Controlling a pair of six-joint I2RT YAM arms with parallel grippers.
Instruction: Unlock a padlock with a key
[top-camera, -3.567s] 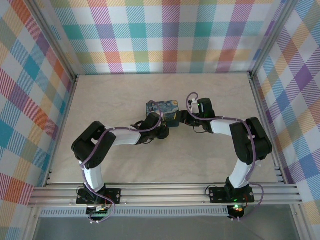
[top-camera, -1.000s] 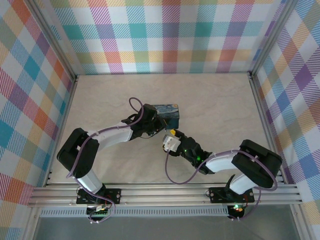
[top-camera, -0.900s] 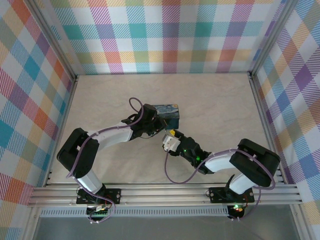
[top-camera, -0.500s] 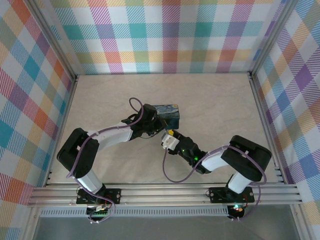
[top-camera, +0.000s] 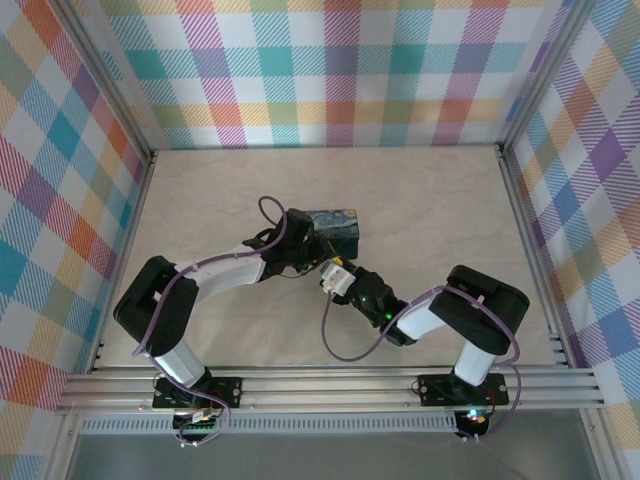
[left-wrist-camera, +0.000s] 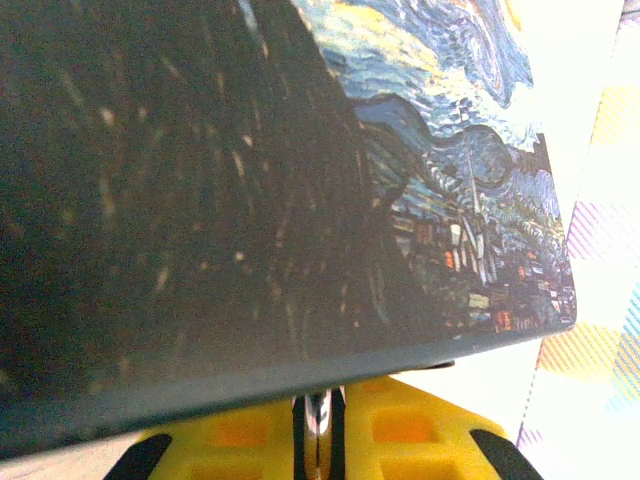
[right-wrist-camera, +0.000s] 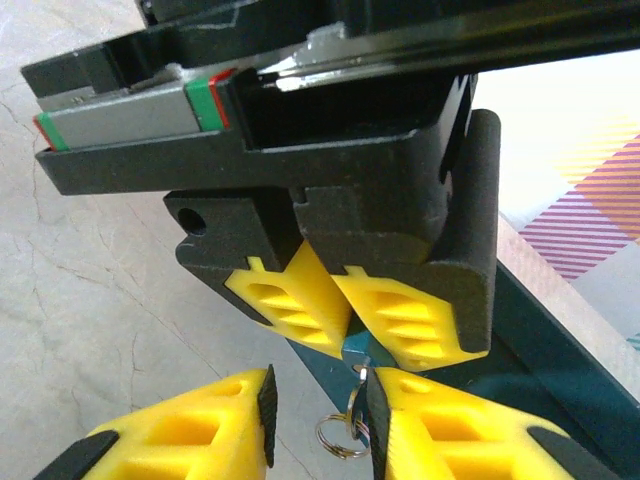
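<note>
My left gripper is next to the dark-blue painted tin, shut on the small padlock. The padlock's blue body peeps out below the left gripper's yellow fingertips. In the left wrist view a silvery sliver of the padlock sits between the pads, under the tin. The thin key hangs from the padlock with a small ring. My right gripper faces the left one. Its jaws stand apart around the key, which rests against the right pad.
The tin lies mid-table just behind both grippers. The right arm's elbow is folded at the right. Plaid walls enclose the pale table on three sides, and a metal rail runs along the near edge.
My right gripper has crept up and left toward the left gripper, and its jaws have narrowed around the key. The left gripper has risen and turned.
</note>
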